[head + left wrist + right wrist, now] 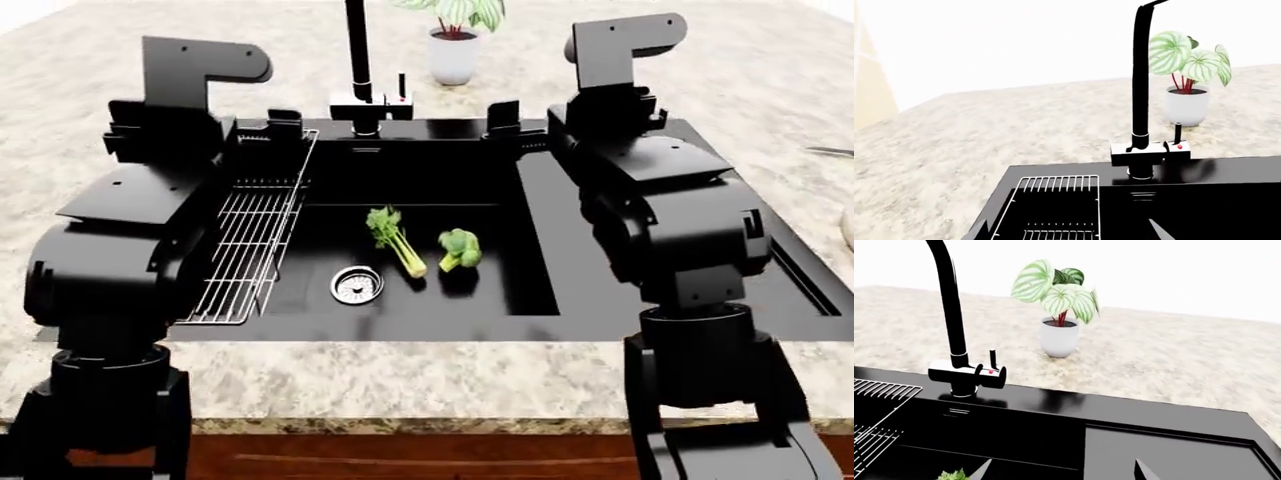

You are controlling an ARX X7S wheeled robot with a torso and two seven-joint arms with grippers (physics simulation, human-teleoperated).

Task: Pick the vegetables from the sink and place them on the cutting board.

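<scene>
From my left wrist camera I'm looking across the back of the sink [1227, 172]: one black faucet [1141, 90] rising from its chrome base, one wire rack [1054, 205] hung over the basin edge, one potted plant [1189, 75] on the granite counter [987, 130] behind. Two dark fingertip points poke in at the bottom, well apart, so my left gripper [1074, 232] is spread wide with nothing between the tips. No vegetables in this shot.

Up on the head camera, both arms are folded high at the sink's rear corners, leaving the basin clear below. Down on the basin floor I count two vegetables: one celery stalk [396, 240], leafy end toward the faucet, and one broccoli floret [461, 248] just beside it. One round drain [356, 285] sits near the celery's pale end. At the far right edge a pale curved sliver shows; I'd guess that's the cutting board [847, 228], but it's too cropped to be sure. My right gripper [505, 118] hangs over the back rim.

From my right wrist camera: same faucet, same plant, and two fingertips splayed wide, nothing held. One scrap of green, the celery's leafy top I think, peeks in beside one fingertip. Nothing picked yet; I'm parked high, I reckon, to choose a target first.
</scene>
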